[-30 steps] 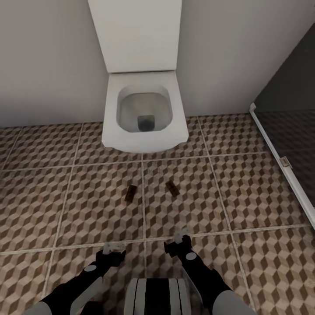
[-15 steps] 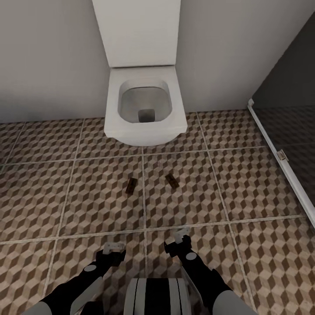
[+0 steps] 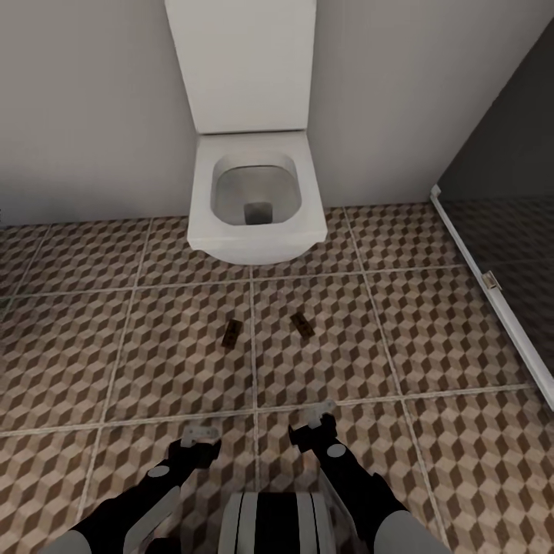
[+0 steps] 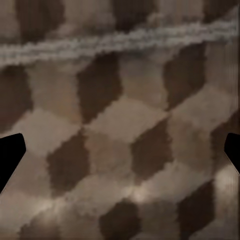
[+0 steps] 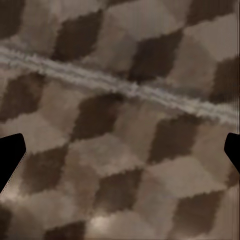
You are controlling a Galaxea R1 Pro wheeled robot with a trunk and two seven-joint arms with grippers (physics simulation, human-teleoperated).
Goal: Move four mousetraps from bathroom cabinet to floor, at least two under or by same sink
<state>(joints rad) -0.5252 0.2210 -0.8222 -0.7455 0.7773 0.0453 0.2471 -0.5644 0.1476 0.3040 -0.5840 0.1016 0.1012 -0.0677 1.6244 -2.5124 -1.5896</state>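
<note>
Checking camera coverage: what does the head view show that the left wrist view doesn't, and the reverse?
Head view alone: two mousetraps lying apart on the bathroom floor, a white toilet, a wall and both arms. Left wrist view alone: a close look between the open left gripper fingertips. Both: cube-patterned tiles and a pale grout line.

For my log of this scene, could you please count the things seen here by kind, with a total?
Mousetraps on the bathroom floor: 2, the left mousetrap and the right mousetrap
Toilet: 1
Robot hands: 2, the left hand and the right hand
Total: 5
</note>
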